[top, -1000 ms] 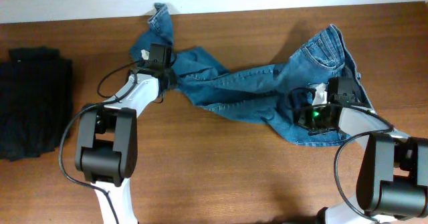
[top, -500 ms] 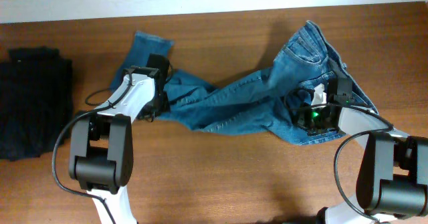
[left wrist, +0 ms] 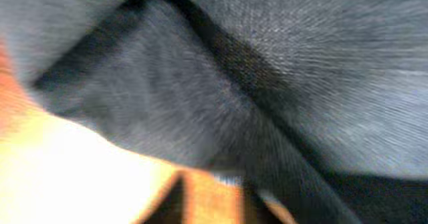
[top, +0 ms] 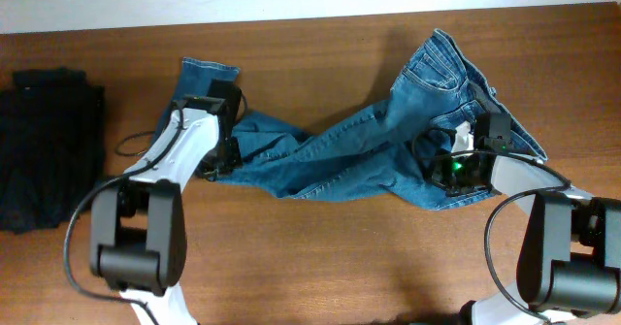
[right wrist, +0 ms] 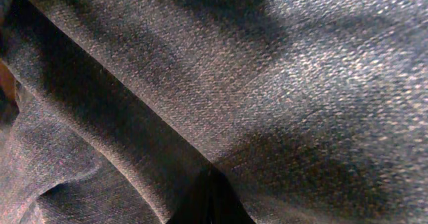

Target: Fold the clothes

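Overhead view: the jeans (top: 369,146) lie stretched across the wooden surface (top: 340,257), running from upper left to right. One leg cuff (top: 209,73) lies flat near the far edge on the left. The waistband (top: 441,53) is raised toward the far edge on the right, and the legs are bunched and creased through the middle. The left gripper (top: 219,150) sits on the leg section just below the cuff; its body hides the fingers, but they are partly open and opening, letting go of the cloth. The right gripper (top: 456,165) is set into the seat area below the waistband, closed, with denim gathered around it. A black garment pile (top: 49,150) rests at the far left of the surface, well apart from the jeans. Left wrist view: heavily blurred. Grey-blue denim of the jeans (left wrist: 281,63) fills most of the frame, with a dark fold line crossing it diagonally. A pale orange patch of the surface (left wrist: 80,170) shows at lower left. The fingers are blurred at the bottom edge, but they stand apart. Right wrist view: the weave of the jeans (right wrist: 267,83) fills the frame at very close range. A folded ridge runs down to the bottom centre, where the closed gripper pinches it.
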`<state>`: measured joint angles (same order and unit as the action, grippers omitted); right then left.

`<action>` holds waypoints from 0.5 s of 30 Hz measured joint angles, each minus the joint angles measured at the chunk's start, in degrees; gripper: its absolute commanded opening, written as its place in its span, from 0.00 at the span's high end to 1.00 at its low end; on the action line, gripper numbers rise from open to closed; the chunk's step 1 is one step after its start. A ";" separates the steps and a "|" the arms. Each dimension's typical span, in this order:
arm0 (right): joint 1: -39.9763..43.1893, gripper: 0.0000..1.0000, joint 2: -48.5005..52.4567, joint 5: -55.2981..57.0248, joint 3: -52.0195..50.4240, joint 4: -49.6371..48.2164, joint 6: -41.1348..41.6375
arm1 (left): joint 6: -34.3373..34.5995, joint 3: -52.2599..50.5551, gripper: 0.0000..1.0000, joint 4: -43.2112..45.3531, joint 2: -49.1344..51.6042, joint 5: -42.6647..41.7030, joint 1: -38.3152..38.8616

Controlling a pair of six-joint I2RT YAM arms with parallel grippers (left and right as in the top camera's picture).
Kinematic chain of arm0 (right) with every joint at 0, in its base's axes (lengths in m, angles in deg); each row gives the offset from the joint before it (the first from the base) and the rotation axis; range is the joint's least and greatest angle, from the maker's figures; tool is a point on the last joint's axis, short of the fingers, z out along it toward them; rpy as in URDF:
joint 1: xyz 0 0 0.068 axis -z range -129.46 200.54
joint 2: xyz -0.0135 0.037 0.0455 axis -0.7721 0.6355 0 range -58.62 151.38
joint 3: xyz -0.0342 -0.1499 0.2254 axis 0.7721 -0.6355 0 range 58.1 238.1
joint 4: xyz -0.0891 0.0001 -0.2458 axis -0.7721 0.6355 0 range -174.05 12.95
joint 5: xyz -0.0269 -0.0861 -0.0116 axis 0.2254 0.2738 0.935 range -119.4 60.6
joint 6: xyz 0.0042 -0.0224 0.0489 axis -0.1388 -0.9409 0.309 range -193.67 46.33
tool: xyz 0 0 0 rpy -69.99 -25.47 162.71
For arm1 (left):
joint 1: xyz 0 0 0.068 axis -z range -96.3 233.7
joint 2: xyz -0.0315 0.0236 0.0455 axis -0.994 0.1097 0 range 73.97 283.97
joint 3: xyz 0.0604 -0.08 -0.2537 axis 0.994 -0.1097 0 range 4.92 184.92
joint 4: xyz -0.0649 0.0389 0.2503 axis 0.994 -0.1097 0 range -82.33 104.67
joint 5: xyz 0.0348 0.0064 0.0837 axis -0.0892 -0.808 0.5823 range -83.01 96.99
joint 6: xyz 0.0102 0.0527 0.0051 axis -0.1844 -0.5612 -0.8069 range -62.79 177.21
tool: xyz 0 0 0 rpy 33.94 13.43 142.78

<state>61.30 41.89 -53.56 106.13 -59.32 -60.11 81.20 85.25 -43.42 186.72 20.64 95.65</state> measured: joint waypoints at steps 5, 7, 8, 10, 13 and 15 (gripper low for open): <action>0.00 0.95 0.00 0.00 0.00 0.00 -0.02 | -0.70 0.02 0.03 0.02 -4.48 -0.39 -0.11; 0.00 0.95 0.00 0.00 0.00 0.00 0.00 | -1.22 0.02 0.03 0.02 -5.09 -1.11 -0.13; 0.00 0.95 0.00 0.00 0.00 0.00 -0.02 | -1.51 0.02 0.02 0.02 -5.14 -1.49 -0.13; 0.00 0.95 0.00 0.00 0.00 0.00 0.00 | -2.36 0.02 0.01 0.09 -5.14 -2.43 -0.13; 0.00 0.95 0.00 0.00 0.00 0.00 0.00 | -5.95 0.02 0.08 0.42 -5.14 -4.50 -0.13; 0.00 0.95 0.00 0.00 0.00 0.00 0.00 | -10.62 0.02 0.17 0.24 -5.14 -7.15 -0.13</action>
<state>61.30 41.89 -53.56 106.13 -59.32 -60.11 70.58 85.28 -43.18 181.58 13.49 95.51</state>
